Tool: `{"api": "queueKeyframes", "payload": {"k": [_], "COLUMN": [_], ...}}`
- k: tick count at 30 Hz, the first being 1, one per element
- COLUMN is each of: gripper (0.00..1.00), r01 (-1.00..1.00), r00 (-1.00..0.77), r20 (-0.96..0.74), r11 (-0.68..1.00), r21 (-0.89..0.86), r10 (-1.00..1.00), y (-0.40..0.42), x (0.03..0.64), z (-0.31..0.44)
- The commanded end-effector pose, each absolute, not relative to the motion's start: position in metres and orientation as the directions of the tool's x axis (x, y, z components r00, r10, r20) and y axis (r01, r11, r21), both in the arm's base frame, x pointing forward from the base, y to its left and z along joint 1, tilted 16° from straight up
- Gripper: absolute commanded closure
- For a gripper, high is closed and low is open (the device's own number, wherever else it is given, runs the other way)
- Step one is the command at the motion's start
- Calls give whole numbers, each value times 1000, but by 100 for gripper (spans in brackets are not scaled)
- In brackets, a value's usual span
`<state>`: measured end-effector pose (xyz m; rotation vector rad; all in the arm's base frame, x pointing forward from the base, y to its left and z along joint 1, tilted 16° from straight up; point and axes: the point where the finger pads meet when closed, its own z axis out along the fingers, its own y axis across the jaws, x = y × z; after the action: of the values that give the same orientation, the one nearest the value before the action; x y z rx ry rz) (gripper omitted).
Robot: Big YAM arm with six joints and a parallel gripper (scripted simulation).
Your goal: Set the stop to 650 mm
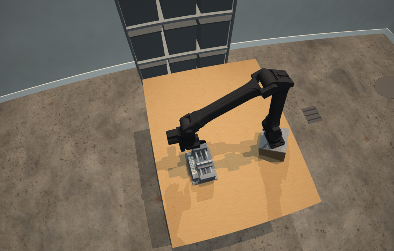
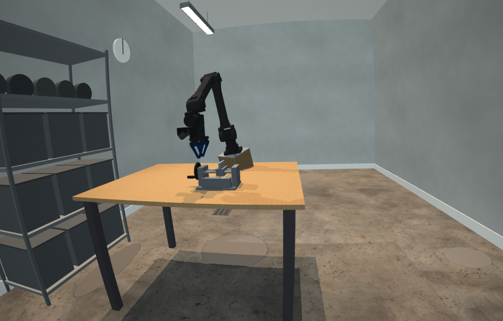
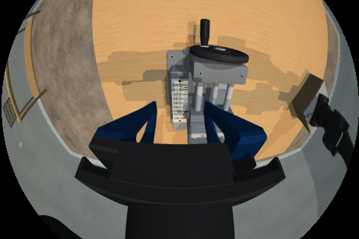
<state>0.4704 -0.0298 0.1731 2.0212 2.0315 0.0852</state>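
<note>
The black handwheel (image 2: 197,170) (image 3: 233,57) is on the end of the grey stop unit, its crank handle (image 2: 190,176) (image 3: 204,31) pointing outward. The stop carriage (image 1: 203,164) (image 2: 220,170) sits on the rods between the end blocks. In the wrist view a red pointer (image 3: 186,111) lies against the white scale (image 3: 177,98), toward the end away from the handwheel. The digits are too small to read surely. My gripper (image 2: 199,157) (image 3: 180,106) is partly open, with nothing between its blue fingers. It hangs above the unit and the handwheel, touching neither. Its fingers hide part of the carriage in the wrist view.
The unit stands on the wooden table (image 1: 238,193) (image 2: 133,187) (image 3: 149,7), near one edge. The arm's base block (image 1: 271,156) (image 2: 246,160) (image 3: 307,91) stands on the same table. A tall shelf rack (image 1: 179,59) (image 2: 53,159) with dark bins stands beyond the table.
</note>
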Motion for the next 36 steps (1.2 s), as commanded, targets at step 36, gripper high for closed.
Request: {"api": "queueKeyframes", "payload": {"k": [36], "gripper": [47], "r01": [970], "r00": [-1], "r20": [-156], "r11": [39], "r21": [241], "r10": [988], "y": [-118], "x": [436], "z": [172]}}
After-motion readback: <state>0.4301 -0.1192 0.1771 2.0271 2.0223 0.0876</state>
